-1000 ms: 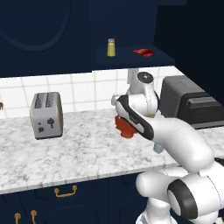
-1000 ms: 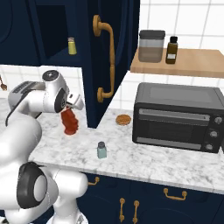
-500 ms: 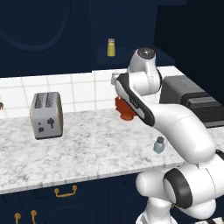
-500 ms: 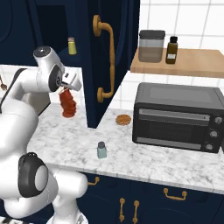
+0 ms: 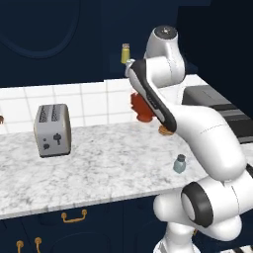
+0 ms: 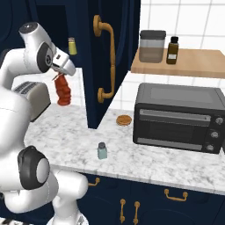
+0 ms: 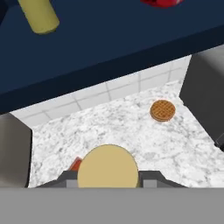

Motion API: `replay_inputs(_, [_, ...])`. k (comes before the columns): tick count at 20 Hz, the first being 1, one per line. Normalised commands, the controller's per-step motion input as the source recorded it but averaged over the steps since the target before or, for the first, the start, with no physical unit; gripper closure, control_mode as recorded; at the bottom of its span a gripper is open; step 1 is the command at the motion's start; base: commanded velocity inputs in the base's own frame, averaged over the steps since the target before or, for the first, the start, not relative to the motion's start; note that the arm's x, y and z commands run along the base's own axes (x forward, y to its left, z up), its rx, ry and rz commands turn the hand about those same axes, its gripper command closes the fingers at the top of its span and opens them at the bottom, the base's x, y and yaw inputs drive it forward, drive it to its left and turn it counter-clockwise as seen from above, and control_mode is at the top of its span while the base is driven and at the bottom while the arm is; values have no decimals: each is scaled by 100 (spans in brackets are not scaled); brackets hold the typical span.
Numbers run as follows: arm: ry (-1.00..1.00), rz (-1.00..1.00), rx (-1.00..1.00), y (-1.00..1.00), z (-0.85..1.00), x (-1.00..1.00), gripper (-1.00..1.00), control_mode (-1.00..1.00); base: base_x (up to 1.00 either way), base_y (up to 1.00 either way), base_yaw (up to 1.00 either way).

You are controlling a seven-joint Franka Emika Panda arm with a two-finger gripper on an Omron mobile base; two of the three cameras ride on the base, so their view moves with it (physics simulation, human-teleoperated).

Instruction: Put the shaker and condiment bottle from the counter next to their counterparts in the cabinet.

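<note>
We see the condiment bottle [image 6: 63, 90] in the left part of the right base view, hanging clear above the counter [image 6: 132, 149] with its neck up under the gripper [image 6: 61, 75]. In the left base view the same bottle [image 5: 141, 107] shows in the centre as a dark red-orange bulge, partly hidden behind the white arm. The hand view looks straight down on its pale yellow cap [image 7: 107, 166] at the bottom centre, with the dark finger tips [image 7: 65, 177] pressed in on either side of it: the hand is closed narrow on the bottle's neck.

The shaker [image 6: 102, 150] stands upright on the counter in the lower centre of the right base view, well apart from the bottle; in the left base view it sits at the right, near the slab's front edge [image 5: 180, 163].

Above, the yellow-olive shaker [image 5: 125, 53] stands on the cabinet shelf [image 7: 131, 39] at the upper centre of the left base view. In the hand view it shows at the upper left [image 7: 40, 15], and a bright-red item [image 7: 162, 2] is cut off by the top edge; we think this is the flat condiment piece, though too little shows.

A small round waffle [image 7: 162, 110] lies on the stone. A toaster [image 5: 52, 129] stands at the left of the left base view; a black toaster oven [image 6: 180, 117] fills the right of the right base view.
</note>
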Motion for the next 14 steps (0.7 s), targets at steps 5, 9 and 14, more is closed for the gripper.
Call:
replay_inputs(5, [-9,-8,-7,-5,100,0,100,-100,0,0,0])
replay_inputs(9, [-6,-8,-1,-20,100,0,100,-100,0,0,0])
replay_inputs(14, [-12,-7,3,-2,66,-22,100,-100,0,0,0])
